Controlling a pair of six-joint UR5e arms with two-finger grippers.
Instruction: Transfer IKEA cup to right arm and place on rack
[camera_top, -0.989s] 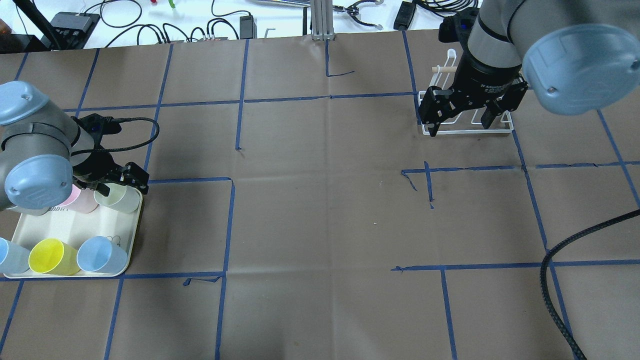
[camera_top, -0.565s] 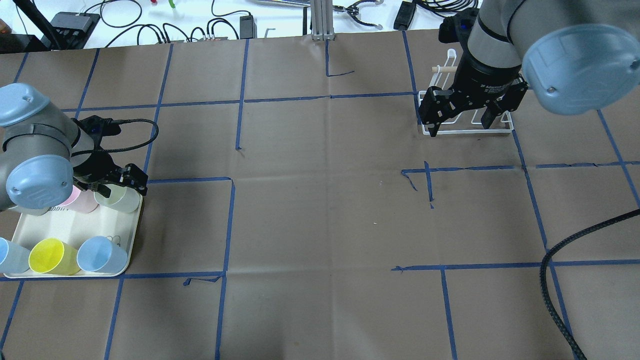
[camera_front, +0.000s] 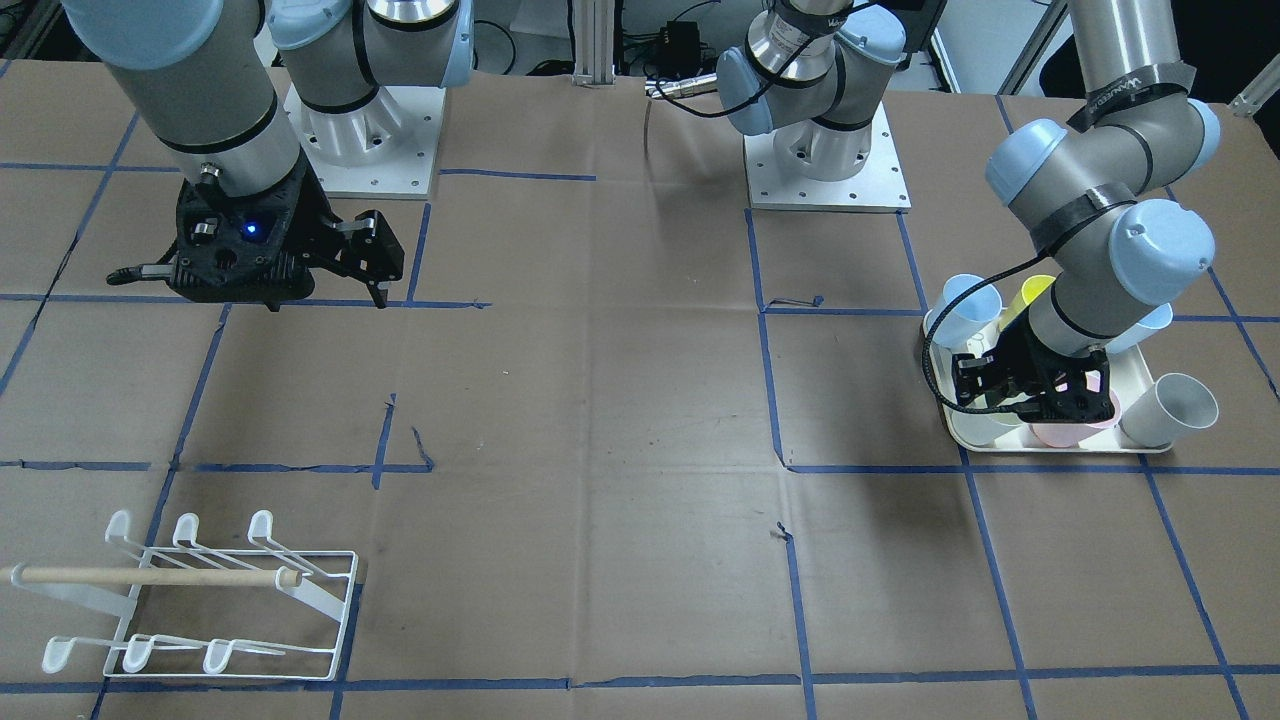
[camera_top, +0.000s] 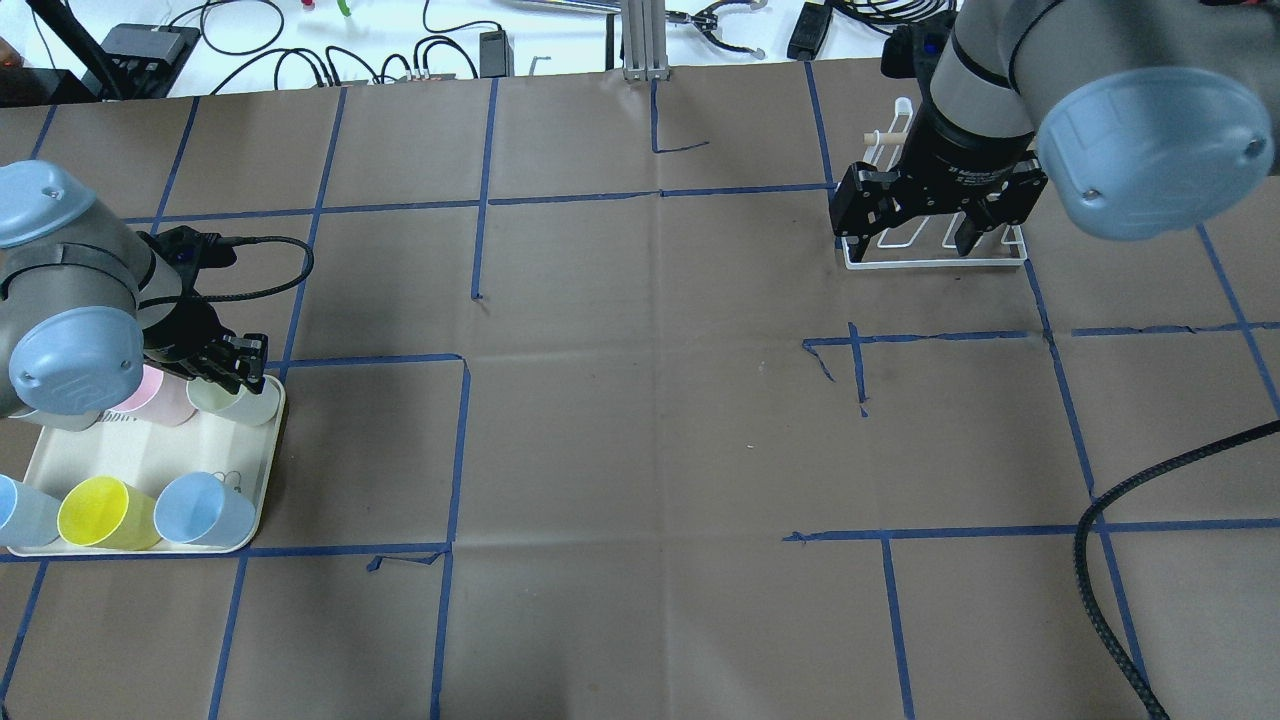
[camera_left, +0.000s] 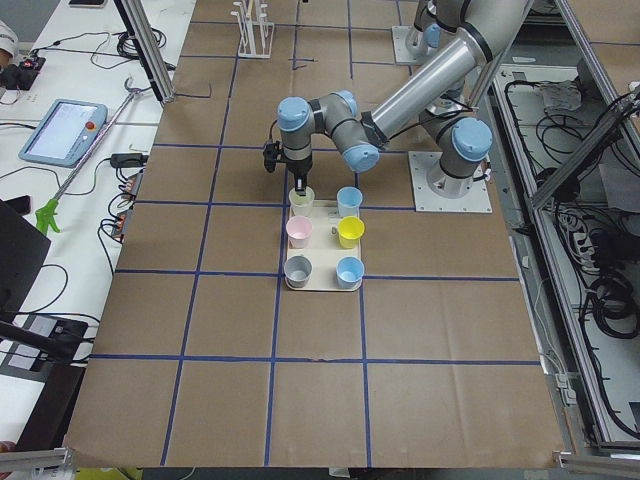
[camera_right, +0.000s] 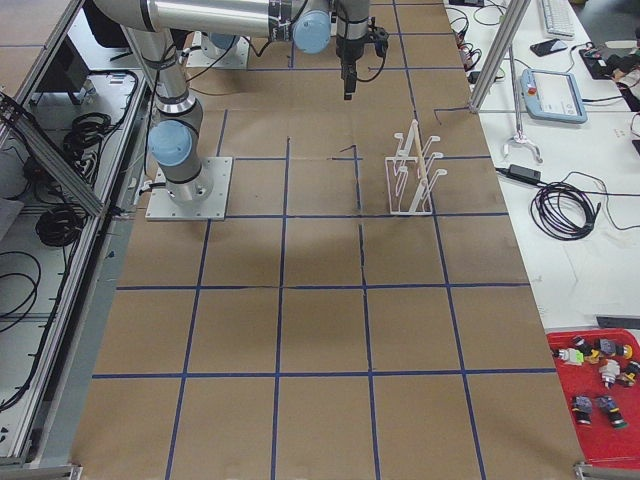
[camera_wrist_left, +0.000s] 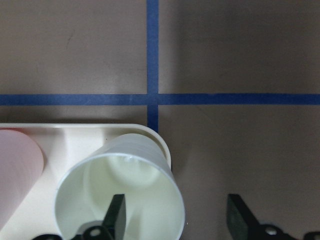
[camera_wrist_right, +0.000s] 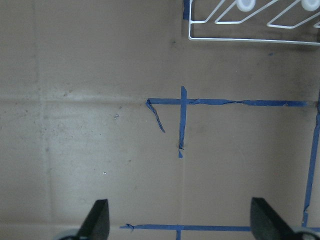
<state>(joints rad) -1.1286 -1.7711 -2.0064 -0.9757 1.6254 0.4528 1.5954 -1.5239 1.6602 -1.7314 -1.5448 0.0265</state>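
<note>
A pale green cup (camera_wrist_left: 120, 195) stands at the far right corner of the cream tray (camera_wrist_left: 75, 132); it also shows in the overhead view (camera_top: 248, 402). My left gripper (camera_wrist_left: 175, 210) is open, low over this cup. One finger is inside the cup and the other outside its wall, and neither touches it. It also shows from overhead (camera_top: 235, 368). My right gripper (camera_top: 905, 228) is open and empty, held above the table at the near side of the white wire rack (camera_top: 935, 262). The rack (camera_front: 200, 600) has a wooden dowel across it.
The tray (camera_top: 100, 455) also holds a pink cup (camera_top: 150, 390), a yellow cup (camera_top: 95, 512) and a blue cup (camera_top: 195, 508). A grey-white cup (camera_front: 1170, 408) stands at its other end. A black cable (camera_top: 1110, 600) hangs at the right. The brown paper carries blue tape lines.
My left gripper has come down over the pale green cup, and its fingers stand closer together. My right gripper has shifted slightly farther from the robot, short of the rack's near edge.
</note>
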